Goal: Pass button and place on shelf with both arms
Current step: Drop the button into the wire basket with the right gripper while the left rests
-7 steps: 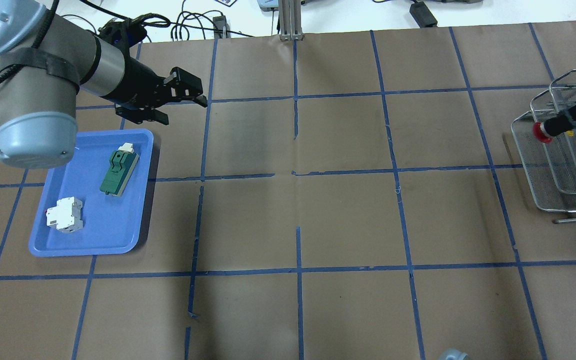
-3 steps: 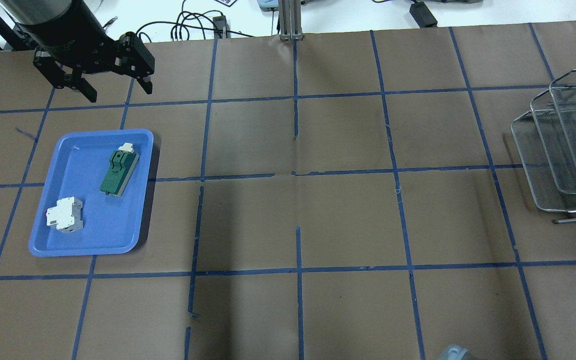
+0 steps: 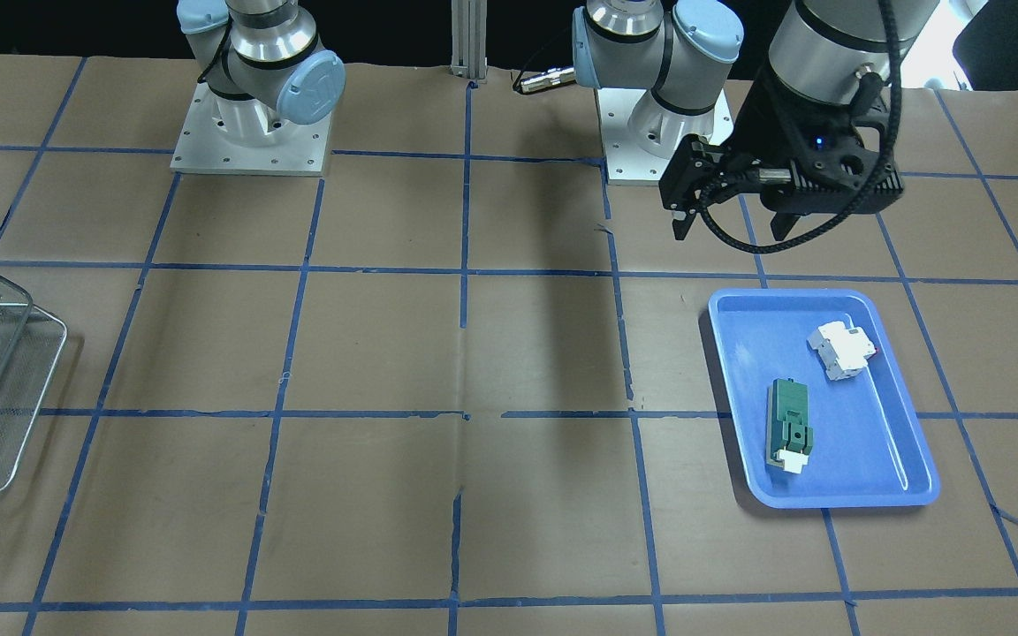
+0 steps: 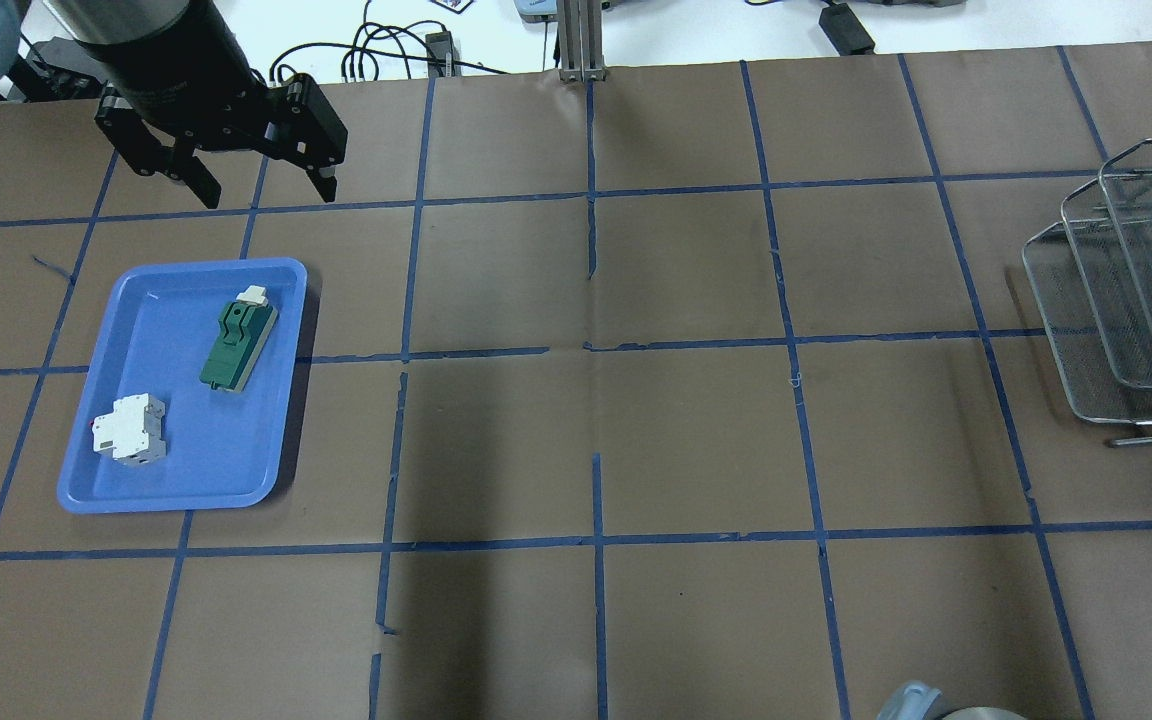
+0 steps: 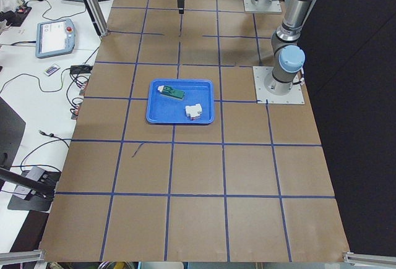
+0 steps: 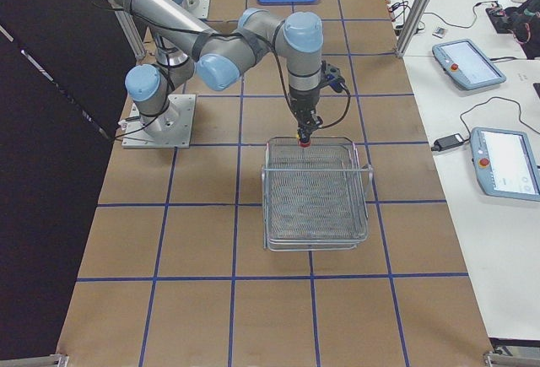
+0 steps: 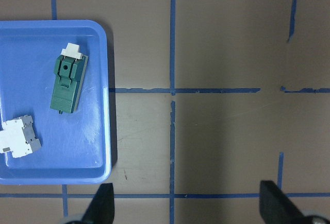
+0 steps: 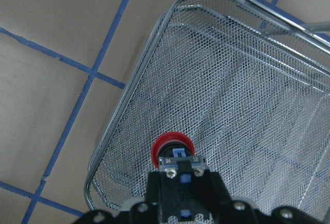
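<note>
R gripper (image 8: 178,168) is clamped on the button (image 8: 171,144), red cap down, above the shelf (image 8: 129,82) mesh. Within 1 s it has left the overhead view. L gripper (image 4: 264,190) is empty, jaws apart, swung to point down beyond the blue tray (image 4: 86,480). Handover looks done; release remains.

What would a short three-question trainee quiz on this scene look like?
1. How many parts lie in the blue tray?
2. True or false: the left gripper is shut on the button.
3. The right gripper holds the button above: A the blue tray, B the wire-mesh shelf, C the left gripper.

Key
1. Two: a green block and a white breaker.
2. False. It is open and empty.
3. B.
</note>
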Available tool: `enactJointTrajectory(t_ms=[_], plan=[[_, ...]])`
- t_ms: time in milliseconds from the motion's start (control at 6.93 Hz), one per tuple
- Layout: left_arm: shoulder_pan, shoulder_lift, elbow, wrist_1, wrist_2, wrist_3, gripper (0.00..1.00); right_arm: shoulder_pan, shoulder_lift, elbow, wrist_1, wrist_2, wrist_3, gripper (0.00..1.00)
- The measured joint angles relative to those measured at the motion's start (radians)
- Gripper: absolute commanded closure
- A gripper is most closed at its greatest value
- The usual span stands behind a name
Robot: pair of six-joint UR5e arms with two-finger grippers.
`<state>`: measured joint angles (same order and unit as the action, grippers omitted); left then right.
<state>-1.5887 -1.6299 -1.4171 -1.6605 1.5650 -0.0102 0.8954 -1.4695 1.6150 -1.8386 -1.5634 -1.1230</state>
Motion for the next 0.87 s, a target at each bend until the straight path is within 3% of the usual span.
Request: enactJointTrajectory(t_ms=[865], plan=[[-0.002, 0.015, -0.019, 0.006, -0.003, 0.007, 0.00, -0.004, 0.050, -0.004, -0.009, -0.026, 0.003, 0.48]])
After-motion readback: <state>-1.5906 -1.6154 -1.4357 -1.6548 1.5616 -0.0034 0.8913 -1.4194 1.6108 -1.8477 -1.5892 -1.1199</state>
